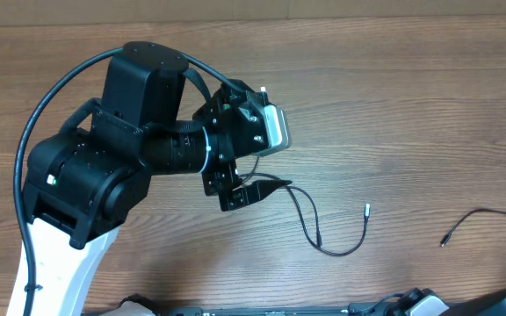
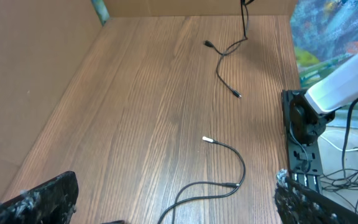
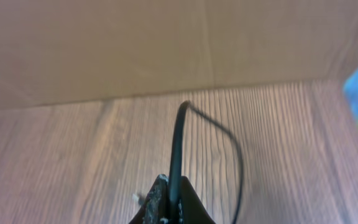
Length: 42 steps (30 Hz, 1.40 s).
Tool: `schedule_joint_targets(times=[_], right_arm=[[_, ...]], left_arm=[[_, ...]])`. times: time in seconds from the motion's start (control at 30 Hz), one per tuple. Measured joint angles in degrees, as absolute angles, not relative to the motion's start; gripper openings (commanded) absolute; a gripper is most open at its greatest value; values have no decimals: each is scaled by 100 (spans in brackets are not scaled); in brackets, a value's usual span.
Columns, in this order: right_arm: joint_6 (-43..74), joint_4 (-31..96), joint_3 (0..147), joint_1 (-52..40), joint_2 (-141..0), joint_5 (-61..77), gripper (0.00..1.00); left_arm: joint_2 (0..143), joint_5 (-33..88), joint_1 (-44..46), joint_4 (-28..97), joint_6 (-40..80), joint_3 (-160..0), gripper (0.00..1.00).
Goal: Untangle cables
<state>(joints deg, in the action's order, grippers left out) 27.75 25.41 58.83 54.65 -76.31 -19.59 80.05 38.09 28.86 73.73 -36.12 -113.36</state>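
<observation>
One thin black cable (image 1: 319,244) lies on the wooden table and ends in a silvery tip (image 1: 366,210). Its other end runs under my left gripper (image 1: 240,191). In the left wrist view this cable (image 2: 229,185) lies between the wide-open fingers of my left gripper (image 2: 173,202), which holds nothing. A second black cable (image 1: 481,213) lies at the right and runs off the overhead edge; it also shows far off in the left wrist view (image 2: 227,51). My right gripper (image 3: 174,198) is shut on a black cable (image 3: 178,140), which rises from the jaws and loops down to the right.
A brown cardboard wall (image 2: 36,56) stands along the table's side and back. A black rail with wiring (image 2: 303,143) and a white arm link (image 2: 340,87) sit at the table's front edge. My left arm's bulk (image 1: 104,167) covers the left of the table.
</observation>
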Motion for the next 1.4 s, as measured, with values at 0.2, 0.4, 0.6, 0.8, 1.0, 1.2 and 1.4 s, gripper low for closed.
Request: schedule_joint_targets(times=[0.2,0.4,0.6,0.8,1.0,1.2,1.4], right_arm=[[3085,2604,5883,5850,-8573,-600,100],[3131,2770,5881,5848,-8700,-60,100],[2902,3004,5881,5846,-8700,537,100],[2624,3715,5881,5848,-8064,821,100],[2545,4641,5883,5848,-6543,880,100],[2541,5133,5883,5848,-6051,880,100],[2220,5408,5883,5848,-6049,1494,100]], left_arm=[[8005,3787,2886,7373,-3551,-11336,100],[8005,3785,2886,7376,-3463,-11336,100],[8005,3767,2886,7378,-3448,-11336,100],[8005,3765,2886,7487,-3448,-11336,100],[8005,3763,2886,7502,-3448,-11336,100],[8005,3743,2886,7505,-3448,-11336,100],[8005,3577,2886,7347,-3275,-11336,100]])
